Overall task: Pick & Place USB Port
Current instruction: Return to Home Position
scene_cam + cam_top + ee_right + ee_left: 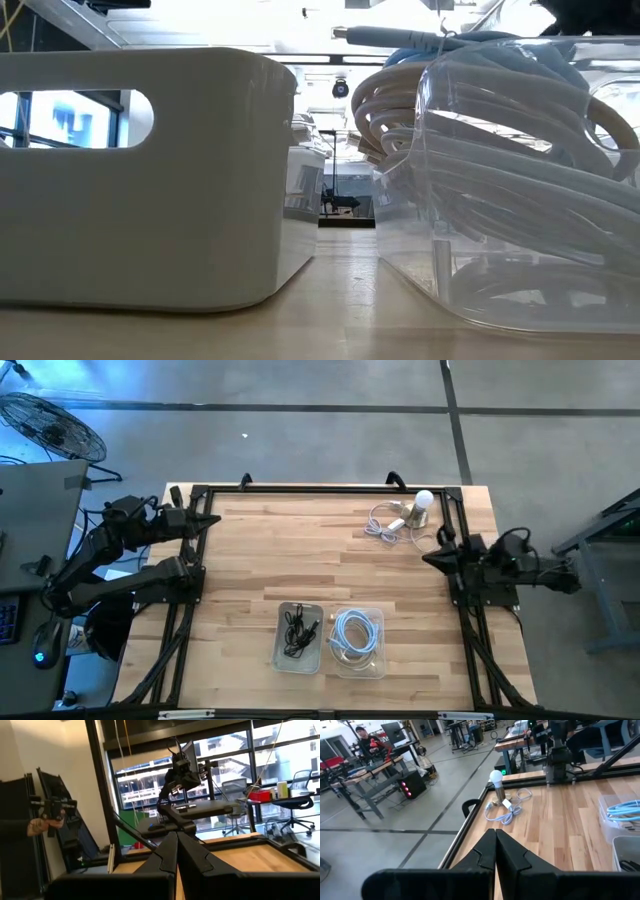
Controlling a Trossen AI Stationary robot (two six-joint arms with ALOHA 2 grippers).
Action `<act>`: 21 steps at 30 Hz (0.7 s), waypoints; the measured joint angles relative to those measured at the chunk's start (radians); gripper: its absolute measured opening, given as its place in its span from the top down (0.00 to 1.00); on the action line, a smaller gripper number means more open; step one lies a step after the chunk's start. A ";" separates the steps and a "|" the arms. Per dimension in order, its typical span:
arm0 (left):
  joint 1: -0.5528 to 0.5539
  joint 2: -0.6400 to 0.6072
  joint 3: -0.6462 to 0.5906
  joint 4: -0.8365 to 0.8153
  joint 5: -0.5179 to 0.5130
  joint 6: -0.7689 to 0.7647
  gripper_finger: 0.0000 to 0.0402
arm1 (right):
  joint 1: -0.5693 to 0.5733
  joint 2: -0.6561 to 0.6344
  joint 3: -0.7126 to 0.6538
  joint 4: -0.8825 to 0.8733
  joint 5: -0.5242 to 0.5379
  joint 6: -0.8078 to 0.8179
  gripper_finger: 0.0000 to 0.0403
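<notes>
A small white bulb on a tan base stands on the table near its far right corner. Its white USB cable lies coiled beside it; the left wrist view shows the bulb and the cable too. My left gripper hovers at the table's far left edge, shut and empty, its fingers pointing across the table. My right gripper waits at the right edge, a little nearer than the bulb, shut and empty.
Two bins sit side by side near the table's near edge. One holds a black cable, the other, clear one holds a coiled pale blue-white cable. A black frame runs round the table. Bare wood lies between the bins and the bulb.
</notes>
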 joint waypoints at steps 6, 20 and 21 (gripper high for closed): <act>0.000 0.000 0.000 -0.011 0.000 0.007 1.00 | 0.000 0.000 -0.146 0.186 0.000 0.052 1.00; 0.000 0.000 0.000 -0.049 0.026 0.006 1.00 | -0.001 0.000 -0.221 0.216 -0.009 0.038 1.00; 0.000 0.000 0.000 -0.054 0.026 0.000 1.00 | -0.001 0.000 -0.221 0.193 -0.007 0.029 1.00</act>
